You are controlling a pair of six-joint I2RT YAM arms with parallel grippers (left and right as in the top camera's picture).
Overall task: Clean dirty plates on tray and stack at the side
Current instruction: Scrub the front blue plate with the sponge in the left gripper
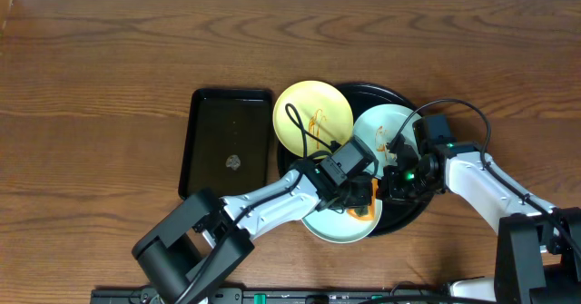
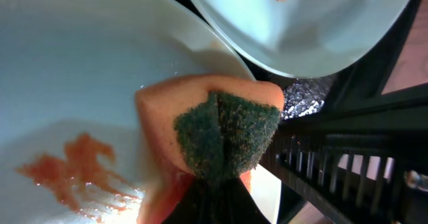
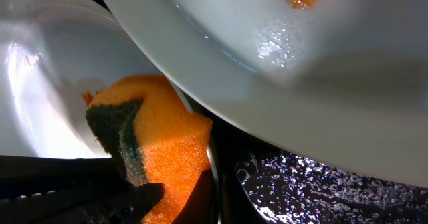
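My left pincer clenches the sponge over the smeared mint plate on the tray; my right pincer is shut. Scrubbing near the rim could flip the plate

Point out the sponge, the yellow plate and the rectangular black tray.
sponge (image 2: 224,140): left wrist view, on its green scouring face.
yellow plate (image 1: 329,100): overhead view, on a bare patch near its far rim.
rectangular black tray (image 1: 222,122): overhead view, on its bare glossy floor.
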